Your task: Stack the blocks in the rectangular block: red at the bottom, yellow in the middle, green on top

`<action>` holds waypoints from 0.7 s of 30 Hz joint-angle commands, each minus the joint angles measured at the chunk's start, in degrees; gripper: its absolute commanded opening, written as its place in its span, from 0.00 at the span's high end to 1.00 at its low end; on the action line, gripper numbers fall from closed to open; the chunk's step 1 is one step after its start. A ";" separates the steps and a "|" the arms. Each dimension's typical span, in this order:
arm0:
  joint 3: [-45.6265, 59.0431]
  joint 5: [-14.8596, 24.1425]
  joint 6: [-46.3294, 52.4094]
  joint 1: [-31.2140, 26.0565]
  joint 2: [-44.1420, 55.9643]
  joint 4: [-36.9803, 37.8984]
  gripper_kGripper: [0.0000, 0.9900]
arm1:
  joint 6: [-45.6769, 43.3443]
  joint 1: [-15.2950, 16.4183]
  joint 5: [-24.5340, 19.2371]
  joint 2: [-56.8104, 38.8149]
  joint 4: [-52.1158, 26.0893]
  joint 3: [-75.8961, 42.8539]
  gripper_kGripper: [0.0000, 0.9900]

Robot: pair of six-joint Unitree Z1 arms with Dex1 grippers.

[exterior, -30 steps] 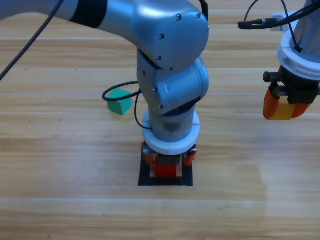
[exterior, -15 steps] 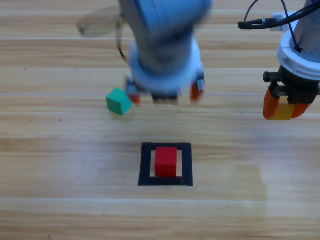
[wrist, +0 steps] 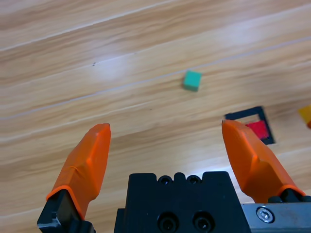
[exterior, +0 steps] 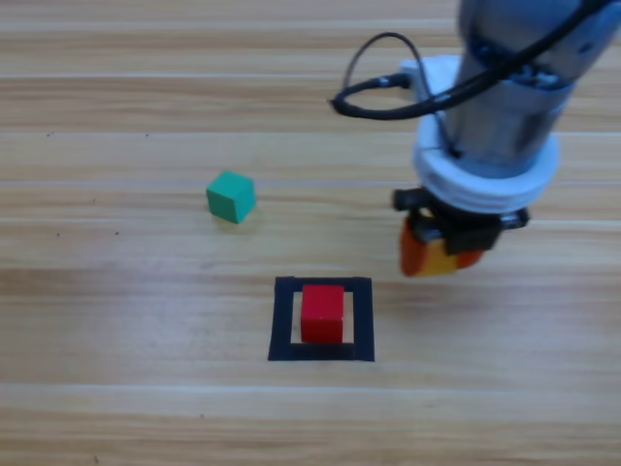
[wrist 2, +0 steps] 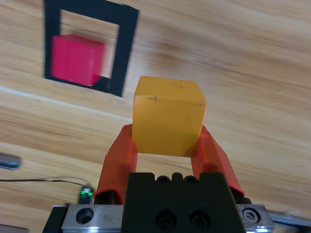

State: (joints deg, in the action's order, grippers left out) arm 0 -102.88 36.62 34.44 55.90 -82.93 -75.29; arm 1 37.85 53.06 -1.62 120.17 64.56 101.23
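- Since a second ago the left arm has lifted off the rectangular block (exterior: 321, 351) and left the high view, while the right arm has swung in from the picture's right edge toward it
- Tabletop (exterior: 116, 311): the rectangular block lies on it, and is the landmark for what follows
- Right end effector (exterior: 441, 256): up and to the right of the rectangular block, clenched on yellow (wrist 2: 168, 116), which sits between its orange jaws, off the wood
- Left end effector (wrist: 167, 145): released, jaws wide apart and holding nothing; its wrist view looks down at the rectangular block from well away
- Red (exterior: 322, 314): inside the rectangular block, resting on the wood
- Green (exterior: 231, 196): up and to the left of the rectangular block, apart from it
- Step in hand, as I judge it: carrying yellow to the stack; next it should be centred over red, lowered squarely and let go
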 commanded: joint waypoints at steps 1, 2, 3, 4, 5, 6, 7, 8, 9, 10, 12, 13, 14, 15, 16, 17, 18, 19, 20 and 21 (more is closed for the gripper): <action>2.77 0.65 -5.79 -1.41 3.04 -0.29 0.02 | 8.90 5.83 -0.57 6.30 0.30 6.18 0.76; 2.77 0.47 -6.58 -1.41 3.65 -0.29 0.02 | 10.13 6.44 -0.57 6.92 0.30 6.97 0.76; 2.77 -0.06 -7.64 -1.41 4.45 -0.20 0.02 | 11.36 7.06 -0.66 7.62 0.30 7.76 0.76; 2.77 -0.67 -8.34 -1.41 5.15 -0.20 0.02 | 12.24 7.59 -0.75 8.32 0.30 8.55 0.76; 2.95 -1.02 -8.51 -1.41 5.76 -0.20 0.02 | 13.47 8.03 -0.75 9.11 0.30 9.43 0.76; 3.04 -1.55 -8.51 -1.41 6.29 -0.12 0.01 | 14.62 8.29 -0.75 9.82 0.30 10.13 0.76; 3.56 -1.99 -8.51 -1.41 6.91 0.32 0.01 | 15.23 8.38 -0.84 10.70 0.48 11.01 0.76; 4.18 -2.34 -8.51 -1.41 7.35 0.50 0.01 | 15.94 8.47 -0.84 11.40 0.56 11.63 0.76; 4.97 -2.78 -9.48 -1.41 7.96 0.59 0.01 | 16.73 8.73 -0.84 12.28 0.91 12.33 0.76; 6.02 -3.40 -10.18 -1.41 8.66 0.76 0.00 | 17.34 8.99 -0.75 13.16 1.53 13.21 0.76; 7.87 -3.48 -9.92 -1.41 10.16 1.47 0.00 | 17.87 9.52 -0.75 14.91 3.29 15.14 0.76; 9.10 -3.66 -9.83 -1.41 11.04 2.52 0.00 | 17.87 9.61 -1.01 15.62 3.73 15.76 0.76; 10.16 -3.84 -9.75 -1.41 12.00 3.40 0.00 | 17.96 9.61 -1.89 16.85 5.31 17.60 0.76; 11.03 -4.01 -9.66 -1.41 13.06 4.10 0.00 | 17.96 9.61 -1.89 18.78 8.47 21.29 0.76; 11.39 -4.36 -9.66 -1.41 14.03 4.54 0.00 | 17.87 9.61 -2.07 21.07 11.90 25.51 0.76; 11.47 -4.72 -9.66 -1.41 14.47 4.54 0.00 | 17.87 9.61 -2.07 23.00 14.63 28.94 0.76; 11.56 -4.98 -9.66 -1.41 14.82 4.54 0.00 | 17.87 9.61 -2.07 24.41 16.38 31.31 0.76; 11.74 -5.24 -9.75 -1.41 15.08 4.54 0.00 | 17.87 9.61 -2.07 25.99 18.05 34.04 0.76; 12.00 -5.51 -9.75 -1.41 15.17 4.54 0.00 | 17.87 9.61 -2.16 26.43 18.32 34.74 0.76; 12.35 -5.59 -9.66 -1.41 15.08 4.63 0.00 | 17.87 9.61 -2.24 26.52 18.40 34.92 0.76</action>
State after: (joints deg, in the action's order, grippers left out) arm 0 -92.26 31.97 24.58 55.49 -69.80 -71.08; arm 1 55.43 61.34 -3.26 139.31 78.96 132.43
